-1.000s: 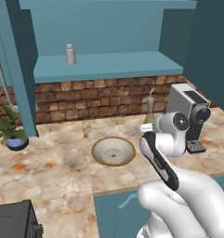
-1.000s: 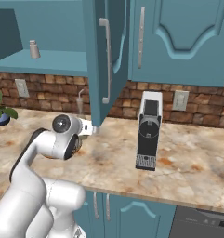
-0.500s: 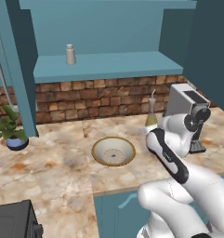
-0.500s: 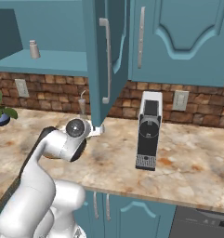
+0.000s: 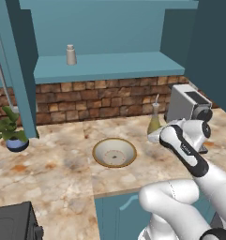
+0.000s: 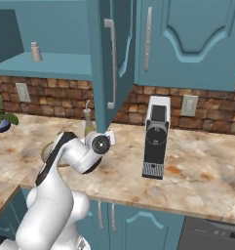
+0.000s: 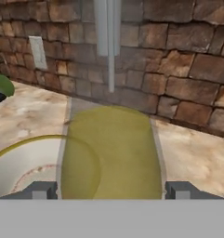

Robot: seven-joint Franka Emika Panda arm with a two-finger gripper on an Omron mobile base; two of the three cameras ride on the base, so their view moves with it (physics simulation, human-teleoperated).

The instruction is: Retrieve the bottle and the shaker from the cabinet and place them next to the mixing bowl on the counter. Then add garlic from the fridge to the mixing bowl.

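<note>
1. Your bottle [image 5: 154,122] is upright between your fingers, right of centre in the left base view, just beside the mixing bowl [image 5: 114,153] at centre frame.
2. In the hand view, the bottle's olive-yellow body [image 7: 111,153] fills the lower middle, its thin spout rising to the top edge against the brick wall [image 7: 178,56].
3. Your fingers [image 7: 37,190] stand wide apart, one tip at each lower side of the bottle; you cannot tell whether they touch the glass.
4. The bowl's cream curve [image 7: 25,162] shows at lower left of the hand view, partly seen through the bottle.
5. The shaker [image 5: 71,55] sits on the cabinet [image 5: 109,65] shelf, upper left of the left base view, well apart from the bottle.
6. In the right base view, the bottle [image 6: 88,122] shows left of centre, behind the arm and beside the open teal door [image 6: 109,58]; a coffee machine [image 6: 156,136] stands at centre right.
</note>
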